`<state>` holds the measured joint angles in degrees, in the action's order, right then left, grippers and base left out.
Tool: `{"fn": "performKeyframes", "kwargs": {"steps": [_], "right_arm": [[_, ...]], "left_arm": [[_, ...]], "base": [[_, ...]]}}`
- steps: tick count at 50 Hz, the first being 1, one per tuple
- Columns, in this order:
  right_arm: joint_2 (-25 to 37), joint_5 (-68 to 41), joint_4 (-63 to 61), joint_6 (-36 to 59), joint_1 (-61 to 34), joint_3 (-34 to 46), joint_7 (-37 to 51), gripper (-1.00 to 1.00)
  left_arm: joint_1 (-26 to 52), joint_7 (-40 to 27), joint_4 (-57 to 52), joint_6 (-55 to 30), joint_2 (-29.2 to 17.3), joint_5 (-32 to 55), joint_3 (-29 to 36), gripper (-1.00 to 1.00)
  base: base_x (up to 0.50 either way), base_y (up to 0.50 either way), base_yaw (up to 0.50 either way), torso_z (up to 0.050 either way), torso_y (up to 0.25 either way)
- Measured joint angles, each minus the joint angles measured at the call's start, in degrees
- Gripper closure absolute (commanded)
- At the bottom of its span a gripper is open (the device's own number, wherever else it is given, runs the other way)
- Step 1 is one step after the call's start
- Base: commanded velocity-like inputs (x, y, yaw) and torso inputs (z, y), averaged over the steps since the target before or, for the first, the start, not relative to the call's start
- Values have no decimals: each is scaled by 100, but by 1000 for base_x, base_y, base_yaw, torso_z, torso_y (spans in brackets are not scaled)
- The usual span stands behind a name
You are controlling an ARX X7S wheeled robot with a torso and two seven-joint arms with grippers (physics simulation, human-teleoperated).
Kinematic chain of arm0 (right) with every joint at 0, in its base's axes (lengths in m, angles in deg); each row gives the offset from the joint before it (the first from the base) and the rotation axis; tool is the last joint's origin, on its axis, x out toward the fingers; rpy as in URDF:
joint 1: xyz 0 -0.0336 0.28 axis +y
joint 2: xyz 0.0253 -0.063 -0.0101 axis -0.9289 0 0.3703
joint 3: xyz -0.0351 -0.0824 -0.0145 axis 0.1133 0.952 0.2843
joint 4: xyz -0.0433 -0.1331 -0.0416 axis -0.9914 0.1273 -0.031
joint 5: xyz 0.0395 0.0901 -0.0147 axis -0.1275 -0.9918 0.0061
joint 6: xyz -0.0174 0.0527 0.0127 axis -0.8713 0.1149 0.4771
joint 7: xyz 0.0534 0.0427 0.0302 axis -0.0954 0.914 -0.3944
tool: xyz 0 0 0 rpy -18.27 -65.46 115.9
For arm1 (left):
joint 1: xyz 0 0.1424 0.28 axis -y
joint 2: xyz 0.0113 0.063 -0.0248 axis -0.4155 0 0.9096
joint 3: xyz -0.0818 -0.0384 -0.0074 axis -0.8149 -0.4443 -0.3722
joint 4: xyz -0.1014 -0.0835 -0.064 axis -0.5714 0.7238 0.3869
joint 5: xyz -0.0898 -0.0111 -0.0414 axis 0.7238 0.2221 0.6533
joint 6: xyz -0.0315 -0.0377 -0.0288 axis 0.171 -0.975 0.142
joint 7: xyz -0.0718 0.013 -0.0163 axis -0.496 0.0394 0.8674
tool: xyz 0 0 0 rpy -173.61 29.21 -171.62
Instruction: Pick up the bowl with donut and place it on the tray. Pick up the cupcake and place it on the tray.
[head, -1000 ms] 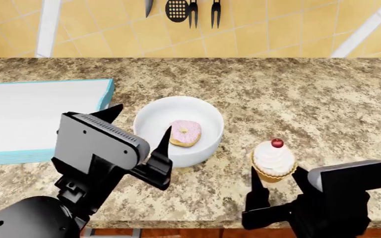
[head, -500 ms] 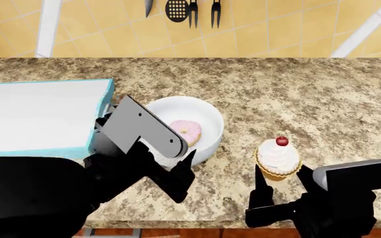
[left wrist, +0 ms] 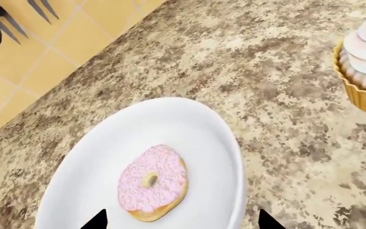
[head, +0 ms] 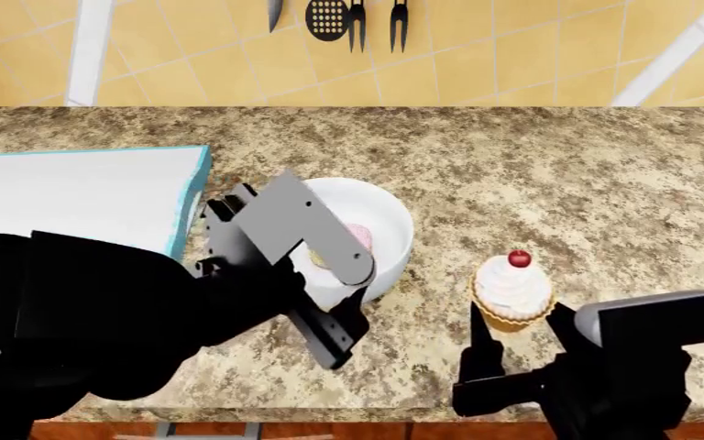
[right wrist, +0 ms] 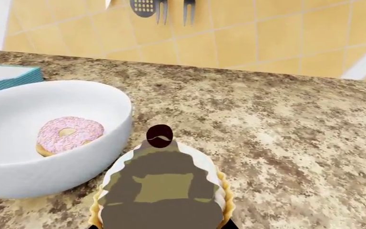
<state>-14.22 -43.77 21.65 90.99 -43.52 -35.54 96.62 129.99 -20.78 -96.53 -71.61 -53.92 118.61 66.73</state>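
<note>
I've got the left gripper (head: 327, 307) over the near side of the bowl (head: 383, 225), jaws spread. In the left wrist view its two fingertips (left wrist: 96, 220) straddle the bowl's near rim, nothing gripped. The bowl sits on the granite counter (head: 572, 174), just right of the tray (head: 71, 206). The donut (left wrist: 152, 180) lies flat on the bowl floor, pink icing up; from the head view my arm hides most of it.

The right gripper (head: 517, 335) is at the near edge of the counter, fingers apart either side of the cupcake (head: 512, 290). They grip the wrapper. The cupcake is held upright over the counter, right of the bowl and slightly nearer, cherry (head: 520, 258) on top. In the right wrist view it fills the near foreground, right beside the bowl wall.

The tray is at the left, white floor bare where visible, my left arm covering its near right corner. Utensils (head: 327, 18) hang on the tiled far wall.
</note>
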Motion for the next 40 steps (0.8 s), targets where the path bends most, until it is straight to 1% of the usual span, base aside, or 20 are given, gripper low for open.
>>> {"fn": "performKeyframes", "kwargs": {"steps": [9, 16, 27, 40], "right_arm": [[-38, -20, 36, 45, -61, 27, -10, 100], [-61, -34, 59, 77, -105, 45, -13, 100], [-100, -37, 111, 113, -162, 69, -41, 100], [-154, -78, 182, 187, -267, 105, -62, 100]], "left_arm": [[279, 790, 154, 351, -135, -701, 714, -100], [437, 1301, 243, 558, -211, -1052, 1137, -100], [523, 1928, 376, 859, -267, -1381, 1611, -100], [531, 2500, 645, 1208, -297, -1673, 1985, -100]], "base": [[0, 0, 0, 0, 0], [0, 0, 0, 0, 0], [0, 0, 0, 0, 0], [0, 0, 0, 0, 1]]}}
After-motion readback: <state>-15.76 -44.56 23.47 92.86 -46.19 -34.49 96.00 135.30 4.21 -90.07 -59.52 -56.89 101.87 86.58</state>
